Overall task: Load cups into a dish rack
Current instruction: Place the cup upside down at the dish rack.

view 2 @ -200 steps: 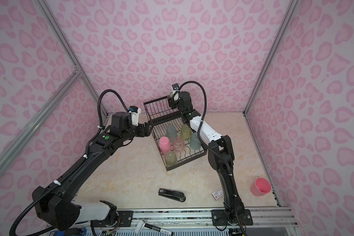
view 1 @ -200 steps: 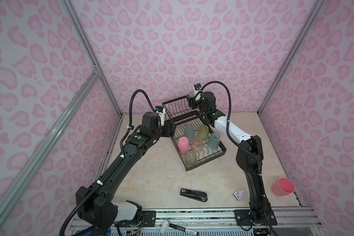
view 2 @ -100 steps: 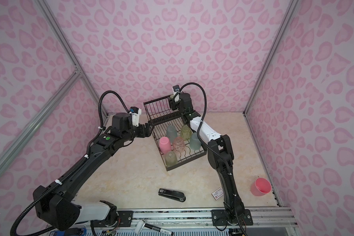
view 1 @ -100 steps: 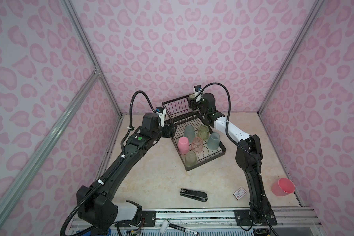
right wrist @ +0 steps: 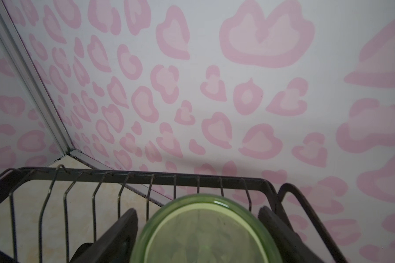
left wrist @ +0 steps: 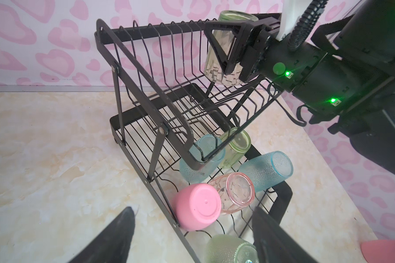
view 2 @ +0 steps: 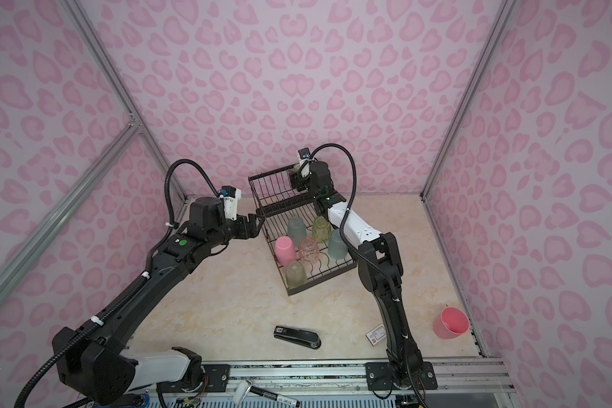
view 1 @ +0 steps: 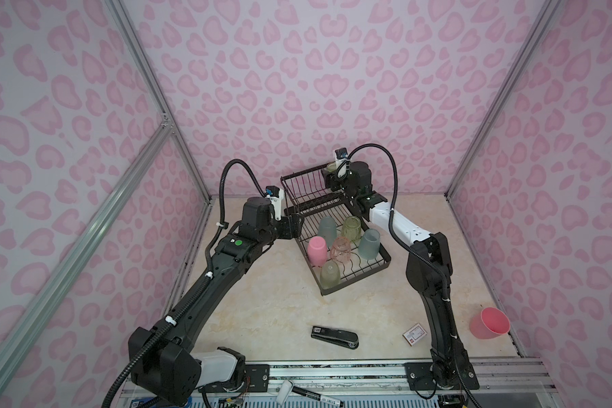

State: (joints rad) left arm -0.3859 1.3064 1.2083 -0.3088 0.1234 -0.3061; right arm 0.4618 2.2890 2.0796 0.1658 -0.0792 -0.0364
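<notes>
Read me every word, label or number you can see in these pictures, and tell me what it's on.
Nothing here can be read.
White label on the end of the stapler: too small to read.
Print on the red-edged small card: blurred.
White lettering along the marker by the front rail: too small to read.

Desk (view 1: 262, 311): pale beige, marbled top. I log four things resting directly on it. Black wire dish rack (view 1: 357, 277) toward the back, about centre. Black stapler (view 1: 334, 337) lying flat near the front edge. Small box (view 1: 414, 333) to its right, apart from it. Pink cup (view 1: 490, 322) alone near the right wall, well apart from the rack.
</notes>
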